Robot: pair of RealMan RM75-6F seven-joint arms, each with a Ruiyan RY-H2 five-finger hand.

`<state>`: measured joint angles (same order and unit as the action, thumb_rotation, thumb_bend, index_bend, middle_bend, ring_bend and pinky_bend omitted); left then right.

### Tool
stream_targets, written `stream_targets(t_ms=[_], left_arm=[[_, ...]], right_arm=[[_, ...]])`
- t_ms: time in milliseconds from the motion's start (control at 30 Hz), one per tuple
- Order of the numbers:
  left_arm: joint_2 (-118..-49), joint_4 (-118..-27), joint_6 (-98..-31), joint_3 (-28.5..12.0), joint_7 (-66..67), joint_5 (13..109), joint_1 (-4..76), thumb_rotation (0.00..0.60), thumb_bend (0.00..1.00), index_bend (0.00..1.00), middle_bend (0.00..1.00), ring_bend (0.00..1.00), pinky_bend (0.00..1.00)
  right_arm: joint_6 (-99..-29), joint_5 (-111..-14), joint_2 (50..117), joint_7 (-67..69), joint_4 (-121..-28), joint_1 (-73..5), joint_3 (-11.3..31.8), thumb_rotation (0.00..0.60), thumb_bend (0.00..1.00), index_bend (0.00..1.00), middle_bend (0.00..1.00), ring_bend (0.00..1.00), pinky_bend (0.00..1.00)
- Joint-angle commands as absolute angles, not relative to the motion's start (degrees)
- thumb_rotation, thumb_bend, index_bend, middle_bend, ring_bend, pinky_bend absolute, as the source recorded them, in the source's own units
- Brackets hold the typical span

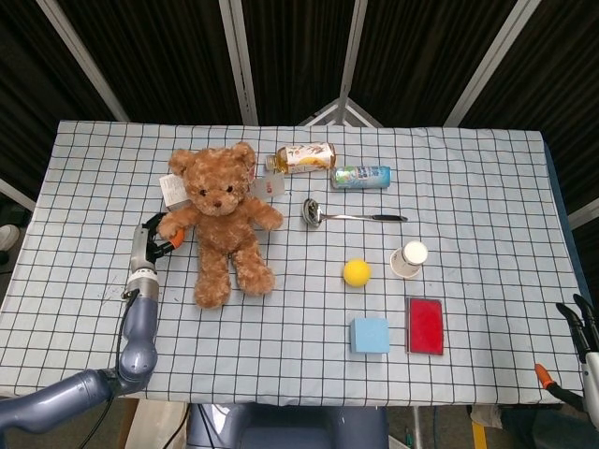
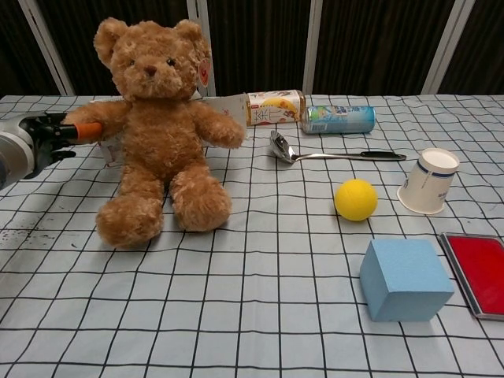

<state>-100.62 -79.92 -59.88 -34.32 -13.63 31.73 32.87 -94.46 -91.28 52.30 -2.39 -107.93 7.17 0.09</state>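
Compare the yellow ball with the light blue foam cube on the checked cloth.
The yellow ball is round and could roll; the light blue foam cube has flat faces and rests squarely on one. The ball lies nearer the metal ladle; the cube lies nearer the table's front edge, beside the red flat case. The cube looks the bulkier of the two. Both are plain, single-coloured, and lie untouched, far from the left hand at the brown teddy bear's arm.
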Motion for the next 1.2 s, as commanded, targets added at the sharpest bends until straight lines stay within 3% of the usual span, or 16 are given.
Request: stream_targets(t_ms=[33, 233, 333, 600, 900, 1200], left_arm=[[-100.5, -78.2, -58.3, -34.2, -14.3, 30.7, 32.4, 0.6, 0.59, 0.49, 0.5, 0.12, 0.0], [-100.9, -76.1, -56.8, -34.2, -15.1, 30.9, 32.5, 0.6, 0.59, 0.49, 0.5, 0.11, 0.0], [-101.0, -76.0, -56.9, -34.1, -15.2, 31.7, 32.6, 0.6, 0.54, 0.47, 0.46, 0.1, 0.0], [-100.6, -77.6, -58.0, -33.1, -15.8, 35.8, 32.1, 0.6, 0.47, 0.27, 0.24, 0.02, 0.0], [-100.1, -77.7, -59.6, -31.7, -18.2, 41.3, 30.6, 0.6, 0.47, 0.15, 0.02, 0.0, 0.0], [-94.4, -84.5, -65.1, -26.8, -20.9, 53.6, 25.0, 0.6, 0.46, 0.14, 0.0, 0.0, 0.0]], right_arm=[[-94.3, -91.2, 52.3, -2.5, -108.0, 7.1, 0.1, 0.6, 0.22, 0.14, 0.06, 0.1, 0.0], [-94.2, -91.0, 52.4, -2.8, -108.0, 7.0, 0.1, 0.6, 0.22, 0.14, 0.06, 0.1, 0.0], [-94.2, -91.0, 52.4, -2.7, -108.0, 7.1, 0.2, 0.6, 0.22, 0.14, 0.06, 0.1, 0.0], [-94.5, -91.4, 52.3, -2.1, -107.9, 7.1, 0.1, 0.6, 0.22, 0.14, 0.06, 0.1, 0.0], [-94.4, -91.4, 52.3, -2.0, -107.9, 7.1, 0.0, 0.6, 0.22, 0.14, 0.06, 0.1, 0.0], [-94.5, -91.5, 52.2, -2.0, -108.0, 7.1, 0.0, 0.6, 0.22, 0.14, 0.06, 0.1, 0.0]])
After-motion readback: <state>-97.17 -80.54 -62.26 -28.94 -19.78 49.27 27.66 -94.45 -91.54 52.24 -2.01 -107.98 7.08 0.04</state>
